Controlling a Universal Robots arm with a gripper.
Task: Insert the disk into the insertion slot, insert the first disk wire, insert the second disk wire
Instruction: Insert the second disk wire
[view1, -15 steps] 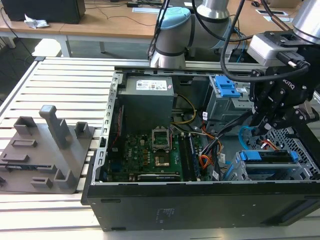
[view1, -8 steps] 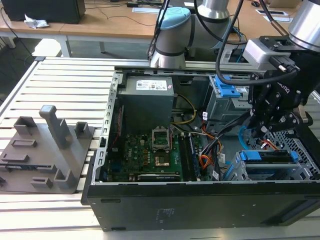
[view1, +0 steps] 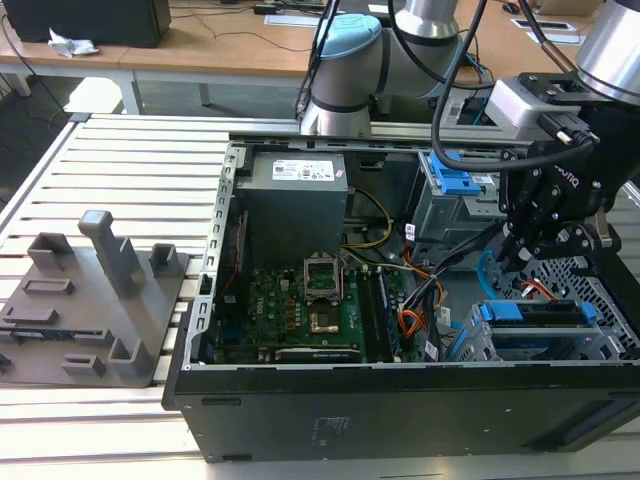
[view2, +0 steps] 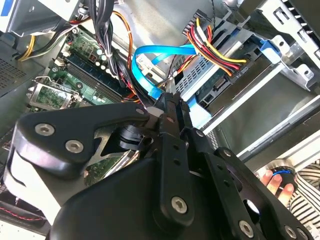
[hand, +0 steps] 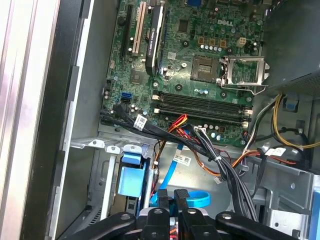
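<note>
where pincer (view2: 167, 107) pinches, wire (view2: 155, 57) hides.

An open black computer case (view1: 400, 400) is laid flat on a slatted metal table (view1: 120, 180). A green motherboard (view1: 300, 305) and a grey power supply (view1: 297, 195) are seen inside. The disk (view1: 530, 312), in its blue carrier, is seated in the insertion slot (view1: 600, 330) at the exterior view's right. The black gripper (view1: 512, 262) is hung just above it, near a blue cable (view1: 486, 272). A grey fixture (view1: 95, 300) is set on the table at the exterior view's left.
</note>
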